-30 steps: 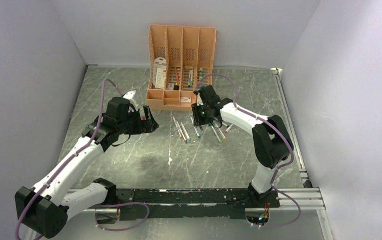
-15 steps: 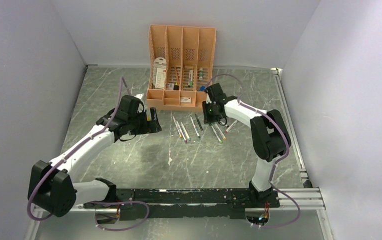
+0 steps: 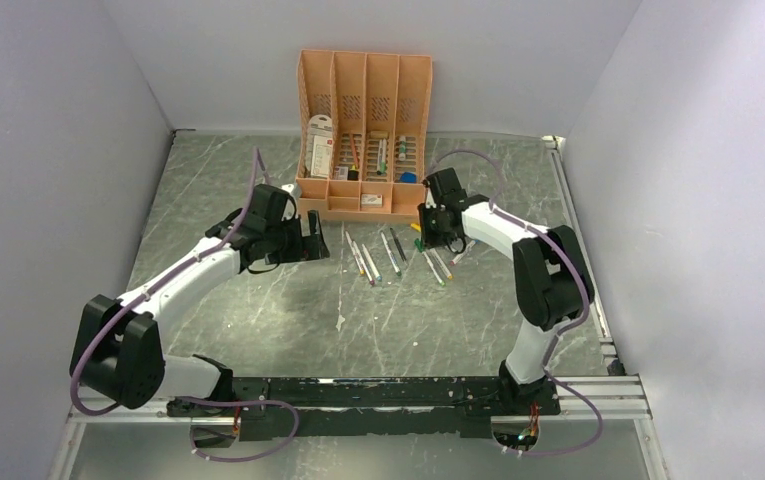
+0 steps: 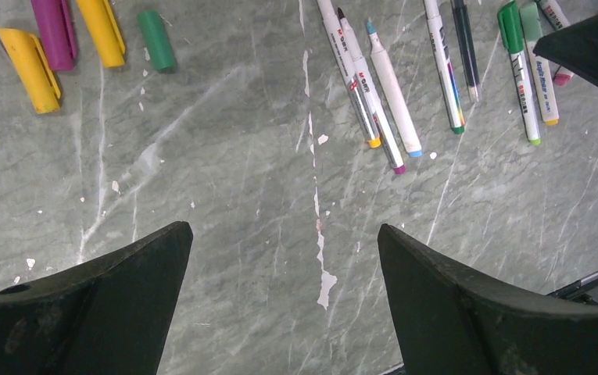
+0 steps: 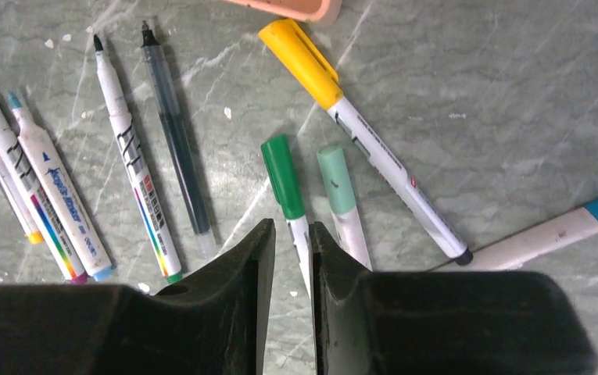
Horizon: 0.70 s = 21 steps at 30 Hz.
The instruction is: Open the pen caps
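Change since a second ago: the left gripper (image 3: 314,238) has come down closer to the table, barely moving across it. The right gripper (image 3: 436,238) has slid right, off the middle pens to the right-hand ones, just by the organiser (image 3: 363,120).

The left arm lies low and long across the table (image 3: 408,320), with its gripper aimed right and hovering above bare marble. Its fingers (image 4: 467,312) are spread wide and hold nothing. The right arm (image 3: 548,270) is folded at the elbow, its forearm reaching back toward the left and its gripper pointing down at the pens. Its fingers (image 5: 233,289) are drawn almost together, one on either side of the white barrel of the green-capped pen (image 5: 284,176). I cannot tell whether they pinch it.

The right wrist view shows nine pens on the table in front of the organiser. Five have bare tips. Three are capped, one in green, one in pale green and one in yellow. One blue-ended pen is cut off by the edge of the view. Four loose caps (image 4: 157,41) lie side by side left of the pens, ahead of the left gripper: two yellow, one purple, one green.
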Available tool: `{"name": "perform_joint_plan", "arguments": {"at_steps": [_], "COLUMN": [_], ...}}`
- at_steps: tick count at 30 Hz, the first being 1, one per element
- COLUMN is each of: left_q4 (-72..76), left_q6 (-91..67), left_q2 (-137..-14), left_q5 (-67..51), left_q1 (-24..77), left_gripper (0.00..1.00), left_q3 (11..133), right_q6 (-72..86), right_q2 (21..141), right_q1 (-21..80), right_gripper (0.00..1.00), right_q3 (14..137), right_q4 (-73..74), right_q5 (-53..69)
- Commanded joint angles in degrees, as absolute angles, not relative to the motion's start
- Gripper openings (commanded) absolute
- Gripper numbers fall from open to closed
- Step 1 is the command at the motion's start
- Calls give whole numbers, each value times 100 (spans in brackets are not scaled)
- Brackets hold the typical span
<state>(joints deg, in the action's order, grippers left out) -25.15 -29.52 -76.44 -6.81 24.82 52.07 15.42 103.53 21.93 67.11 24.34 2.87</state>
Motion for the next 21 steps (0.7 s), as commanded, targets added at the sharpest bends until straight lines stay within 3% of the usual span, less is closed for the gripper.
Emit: {"name": "perform_joint_plan", "arguments": {"at_steps": [1, 21], "left_q4": [-2304, -2336], "left_q6": [-2882, -2941], "left_q2": [-7695, -7506], "left_q5": [-881, -978], "left_q1": [2425, 2423], "left_gripper": [100, 99], "left_q3": [5381, 5256], "right_q6": [1574, 1680], "right_q2": [9946, 9885], "right_q1": [2197, 2354], "right_gripper": [22, 25], "right_q3": [6443, 5912], "right_q4": [2459, 2416], "right_q5": [385, 391]}}
